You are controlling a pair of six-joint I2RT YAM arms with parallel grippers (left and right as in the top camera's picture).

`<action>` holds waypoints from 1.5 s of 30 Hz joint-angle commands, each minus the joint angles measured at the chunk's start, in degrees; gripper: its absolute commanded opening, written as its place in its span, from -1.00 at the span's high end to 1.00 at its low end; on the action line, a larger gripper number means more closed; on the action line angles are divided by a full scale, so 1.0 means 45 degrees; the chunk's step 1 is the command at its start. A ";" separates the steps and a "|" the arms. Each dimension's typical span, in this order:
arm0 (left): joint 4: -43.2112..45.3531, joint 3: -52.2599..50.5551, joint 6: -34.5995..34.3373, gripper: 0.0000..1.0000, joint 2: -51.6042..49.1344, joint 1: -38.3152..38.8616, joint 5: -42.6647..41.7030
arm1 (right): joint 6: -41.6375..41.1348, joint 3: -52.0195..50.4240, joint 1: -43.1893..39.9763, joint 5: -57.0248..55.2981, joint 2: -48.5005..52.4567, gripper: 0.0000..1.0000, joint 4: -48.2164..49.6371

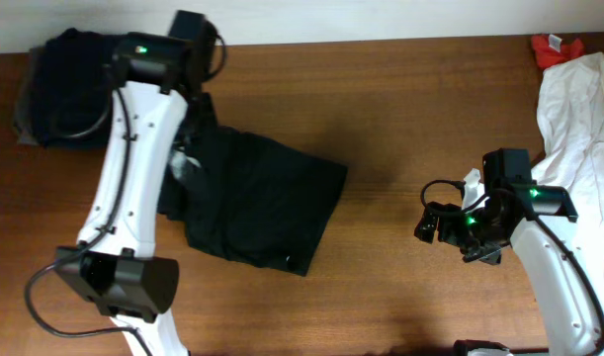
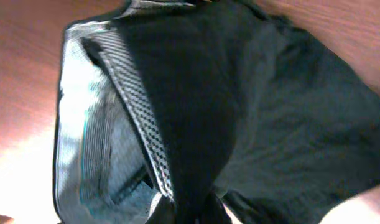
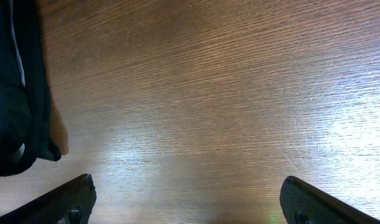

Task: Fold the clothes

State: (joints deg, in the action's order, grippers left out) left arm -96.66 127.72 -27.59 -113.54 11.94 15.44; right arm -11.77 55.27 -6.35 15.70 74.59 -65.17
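The large black garment [image 1: 267,203] hangs wrinkled and partly folded from my left gripper over the wooden table [image 1: 400,109], left of centre. My left gripper [image 1: 190,146] sits at its upper left edge and is shut on a bunched fold of the black cloth [image 2: 196,124]. In the left wrist view the pinch [image 2: 193,214] is at the bottom centre, with a grey striped lining [image 2: 96,143] turned outward beside it. My right gripper [image 1: 435,223] hovers open and empty over bare wood right of the garment. Its fingers [image 3: 190,202] are spread wide, and the garment's edge [image 3: 15,93] shows at far left.
A dark navy and grey pile [image 1: 59,89] lies at the back left corner. A white garment [image 1: 578,109] is heaped along the right edge, with a small red piece [image 1: 554,46] behind it. My left arm [image 1: 124,188] crosses the garment's left side.
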 commanded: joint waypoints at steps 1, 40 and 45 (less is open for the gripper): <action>-0.0015 0.0175 0.0350 0.99 0.0291 -0.0952 0.0534 | 0.0083 0.0121 -0.0097 0.0083 0.0010 -0.97 0.0000; 0.1375 -0.6086 -0.2244 0.99 0.4080 -0.3740 0.1501 | 0.0083 0.0121 -0.0097 0.0083 0.0010 -0.97 0.0000; 0.1360 -0.6086 -0.2244 0.99 0.4080 -0.3118 0.1156 | 0.0083 0.0121 -0.0097 0.0078 0.0010 -0.97 0.0000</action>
State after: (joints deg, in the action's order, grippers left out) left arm -90.80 100.31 -36.95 -95.59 -4.32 20.45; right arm -11.77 55.27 -6.35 15.70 74.59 -65.17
